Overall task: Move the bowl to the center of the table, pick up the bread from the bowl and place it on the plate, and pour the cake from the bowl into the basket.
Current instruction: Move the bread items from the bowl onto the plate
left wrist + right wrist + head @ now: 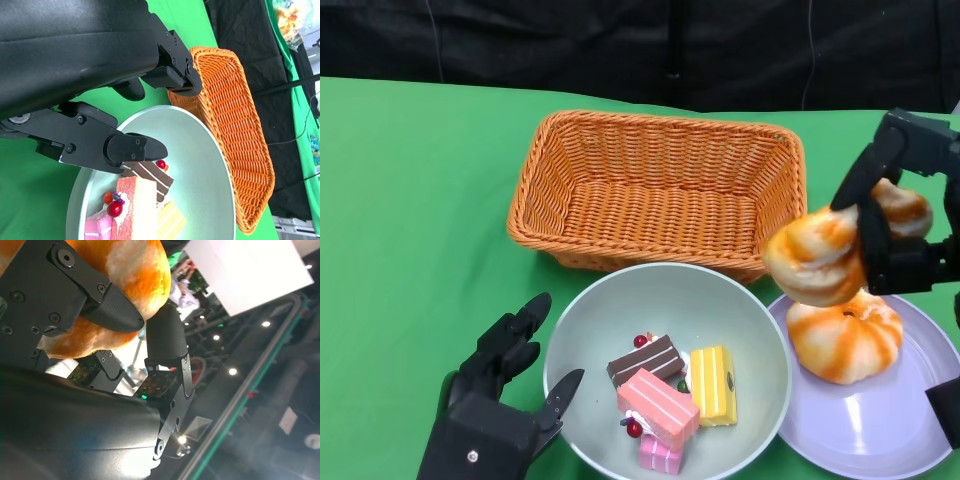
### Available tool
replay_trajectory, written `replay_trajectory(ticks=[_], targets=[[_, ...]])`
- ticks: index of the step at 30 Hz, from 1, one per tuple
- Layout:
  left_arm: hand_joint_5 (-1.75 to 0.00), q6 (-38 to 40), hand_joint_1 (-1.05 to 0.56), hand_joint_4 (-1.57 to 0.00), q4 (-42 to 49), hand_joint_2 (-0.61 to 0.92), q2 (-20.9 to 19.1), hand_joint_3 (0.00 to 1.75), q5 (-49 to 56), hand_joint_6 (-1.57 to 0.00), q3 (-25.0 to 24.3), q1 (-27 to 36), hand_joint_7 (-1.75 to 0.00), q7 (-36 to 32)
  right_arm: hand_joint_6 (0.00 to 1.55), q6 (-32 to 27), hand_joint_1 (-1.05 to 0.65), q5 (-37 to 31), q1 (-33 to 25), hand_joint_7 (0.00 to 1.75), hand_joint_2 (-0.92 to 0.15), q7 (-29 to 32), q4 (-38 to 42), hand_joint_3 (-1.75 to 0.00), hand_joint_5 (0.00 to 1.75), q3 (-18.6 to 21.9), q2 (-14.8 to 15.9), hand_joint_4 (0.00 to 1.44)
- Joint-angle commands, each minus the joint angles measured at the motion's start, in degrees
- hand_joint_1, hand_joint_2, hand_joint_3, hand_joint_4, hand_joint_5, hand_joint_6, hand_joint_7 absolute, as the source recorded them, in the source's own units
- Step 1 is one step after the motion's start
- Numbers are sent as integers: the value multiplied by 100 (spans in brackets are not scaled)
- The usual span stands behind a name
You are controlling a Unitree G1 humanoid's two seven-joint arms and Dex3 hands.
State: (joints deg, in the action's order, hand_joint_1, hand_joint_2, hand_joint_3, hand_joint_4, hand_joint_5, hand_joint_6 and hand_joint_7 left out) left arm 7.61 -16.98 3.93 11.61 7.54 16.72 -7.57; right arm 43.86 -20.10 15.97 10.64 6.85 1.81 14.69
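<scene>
A staged lab or demo space: green cloth-covered table (410,200), black backdrop curtain (620,50), ceiling spotlights (232,371).

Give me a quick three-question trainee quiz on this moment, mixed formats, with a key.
1. True or false: the orange woven wicker basket already has cake in it.
2. Multiple choice: the right hand holds A) a cake slice, B) an orange-and-white swirled bread roll, C) nothing.
3. Fill in: a second bread roll lies on the round lilac ___.

Key:
1. False; the cake pieces are in the pale green round bowl, with the left hand at its rim.
2. B
3. plate
</scene>
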Motion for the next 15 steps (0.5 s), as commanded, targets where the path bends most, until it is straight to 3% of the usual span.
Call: replay_trajectory(ticks=[1, 15], targets=[[-84, -27, -23, -7, -54, 92, -106, 31, 33, -47, -40, 6, -1, 35, 96, -137, -5, 153, -199, 161, -8, -148, -213, -175, 172, 163, 184, 112], [-83, -70, -22, -7, -39, 92, -105, 30, 0, -48, -47, 8, -1, 16, 99, -428, 0, -232, -838, 158, -3, -332, -599, -175, 175, 432, 613, 115]])
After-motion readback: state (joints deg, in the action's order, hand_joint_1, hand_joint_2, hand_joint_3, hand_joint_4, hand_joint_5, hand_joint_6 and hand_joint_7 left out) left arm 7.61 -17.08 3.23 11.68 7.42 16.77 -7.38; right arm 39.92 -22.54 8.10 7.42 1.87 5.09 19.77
